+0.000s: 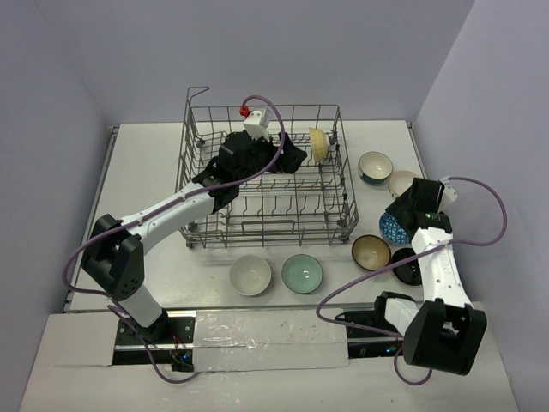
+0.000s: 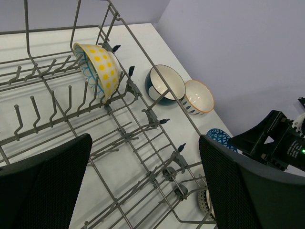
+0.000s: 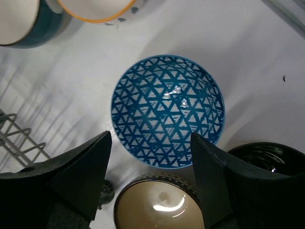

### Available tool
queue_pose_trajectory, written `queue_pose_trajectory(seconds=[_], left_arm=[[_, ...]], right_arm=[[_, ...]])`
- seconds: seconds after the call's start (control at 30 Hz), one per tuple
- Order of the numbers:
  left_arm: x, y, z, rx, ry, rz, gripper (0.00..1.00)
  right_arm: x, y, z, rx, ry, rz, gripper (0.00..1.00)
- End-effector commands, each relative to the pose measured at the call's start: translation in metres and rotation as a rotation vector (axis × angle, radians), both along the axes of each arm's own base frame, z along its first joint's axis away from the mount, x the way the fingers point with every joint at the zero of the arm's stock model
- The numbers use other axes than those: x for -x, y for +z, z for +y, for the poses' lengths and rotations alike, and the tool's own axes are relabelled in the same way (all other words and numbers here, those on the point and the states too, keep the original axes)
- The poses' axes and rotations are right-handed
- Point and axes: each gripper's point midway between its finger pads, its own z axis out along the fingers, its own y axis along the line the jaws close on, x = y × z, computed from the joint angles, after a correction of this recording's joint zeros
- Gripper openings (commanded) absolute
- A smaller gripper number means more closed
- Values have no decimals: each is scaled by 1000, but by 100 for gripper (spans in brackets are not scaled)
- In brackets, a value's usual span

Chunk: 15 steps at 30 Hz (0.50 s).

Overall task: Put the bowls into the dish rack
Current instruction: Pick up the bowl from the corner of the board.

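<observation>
The grey wire dish rack stands mid-table. A yellow-dotted bowl leans on its side among the tines at the rack's far right, also in the left wrist view. My left gripper is above the rack, open and empty. My right gripper is open and hovers over a blue triangle-patterned bowl, one finger on each side above its near rim. A tan bowl and a black bowl lie just beside it.
A white bowl and a pale green bowl sit in front of the rack. A teal bowl and an orange-rimmed cream bowl sit right of the rack. Purple walls enclose the table on three sides.
</observation>
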Motion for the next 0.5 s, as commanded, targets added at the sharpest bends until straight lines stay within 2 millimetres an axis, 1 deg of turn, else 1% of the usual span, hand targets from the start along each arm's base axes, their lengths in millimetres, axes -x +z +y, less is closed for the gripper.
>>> queue_pose_trajectory(seconds=[0.0,0.17,0.23,0.37,0.43,0.47], left_arm=[[7,25,1,44,-18,-37,99],[6,24,-1,37,-18,-32,99],[5,23,-1,40,-18,-30,99],[5,18,-3,31,-21,-24,99],[5,15,-4,26,-23,-20,99],[4,15,-4,26,-23,-20,99]], right_arm=[[5,-5,-11,14,-66,16,74],[12,-5,-22,25,-145,22,74],[18,-5,-30,37,-192,36,74],[20,-2,-39,45,-234,36,74],[22,-5,-41,40,-248,45,74],[26,-6,-44,47,-271,60,74]])
